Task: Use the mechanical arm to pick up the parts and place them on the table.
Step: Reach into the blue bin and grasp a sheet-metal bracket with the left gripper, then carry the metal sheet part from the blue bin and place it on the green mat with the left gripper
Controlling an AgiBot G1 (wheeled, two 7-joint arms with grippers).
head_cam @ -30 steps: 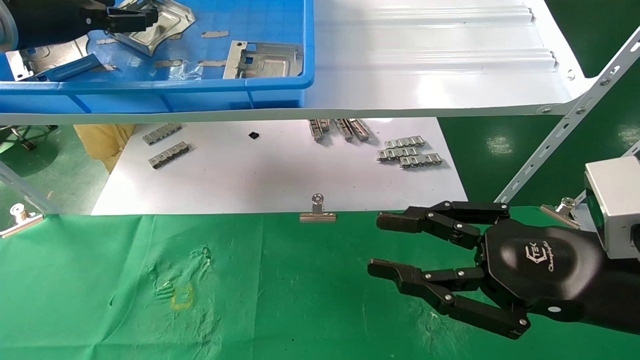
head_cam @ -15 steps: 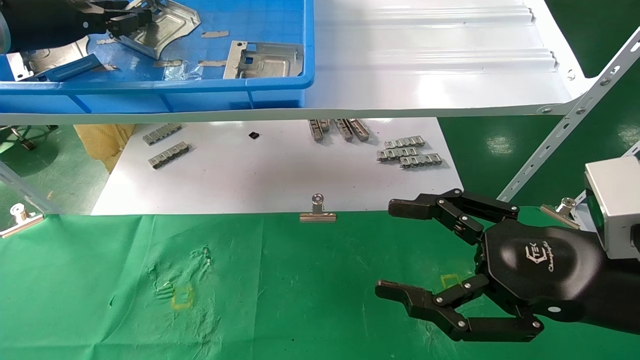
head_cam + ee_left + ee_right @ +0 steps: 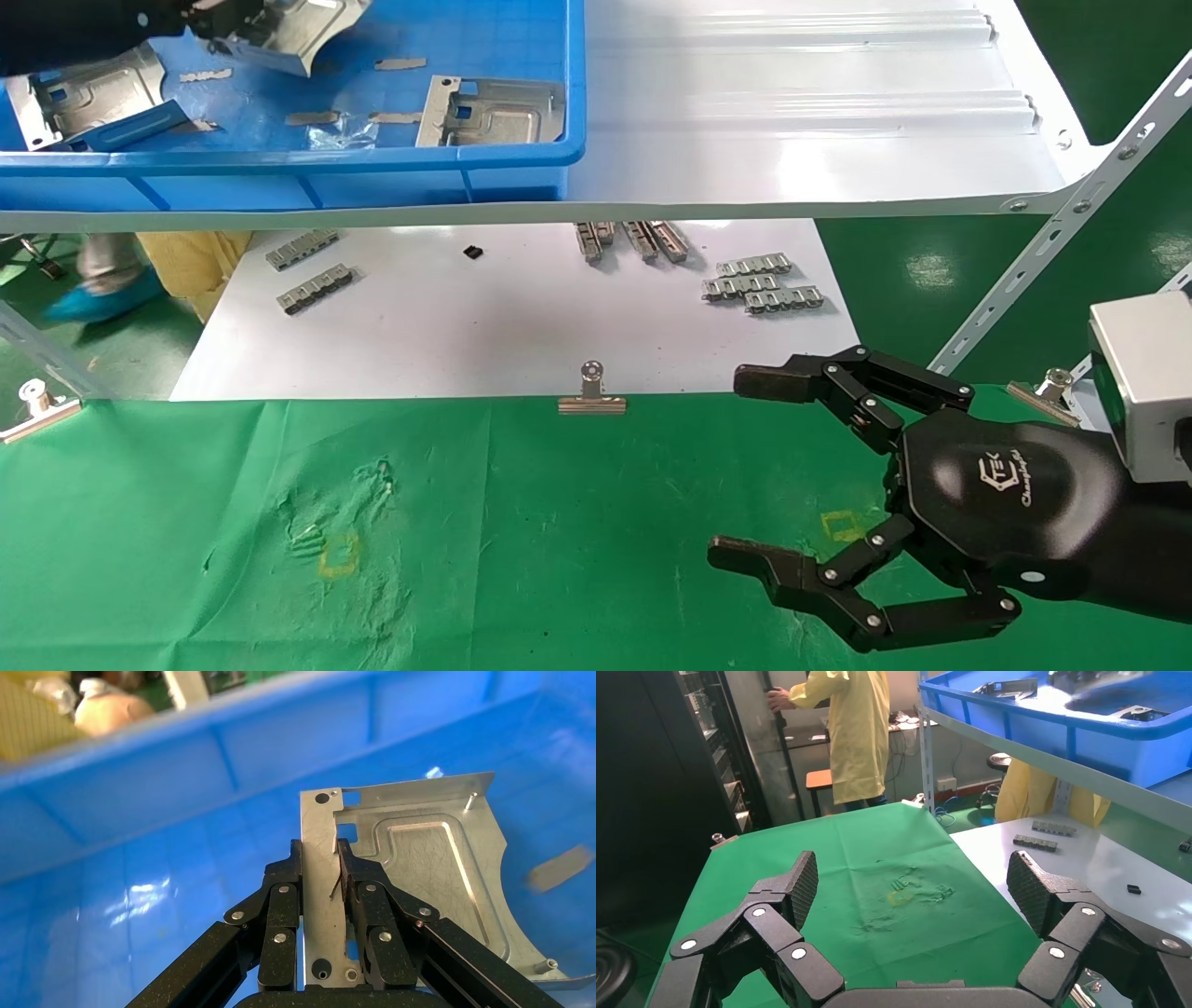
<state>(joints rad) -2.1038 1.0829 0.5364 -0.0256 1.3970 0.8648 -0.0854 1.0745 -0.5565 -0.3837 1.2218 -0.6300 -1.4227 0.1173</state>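
The green-clothed table (image 3: 521,522) spreads across the near side, bare of any plate. Above and behind it, a glossy white shelf (image 3: 801,140) carries a blue bin (image 3: 372,168) at its left end, and the parts lie in that bin.

The step in hand looks like the pick-up: the left claw (image 3: 320,857) reaches into the far left of the bin and is clamped on one plate (image 3: 422,874), its fingers (image 3: 281,896) pinching the flange edge from both sides. In the head view that plate (image 3: 298,33) sits tilted at the top edge of the frame, seemingly off the bin floor. Two more plates rest in the bin, one at the far left (image 3: 84,93) and one at the right end. The next move, I judge, calls for lifting clear of the bin's front wall, then carrying the plate forward and down to the green cloth without loosening the pinch.

The right claw (image 3: 754,475) hovers over the table's right side, back of the hand up, spread wide and holding nothing.
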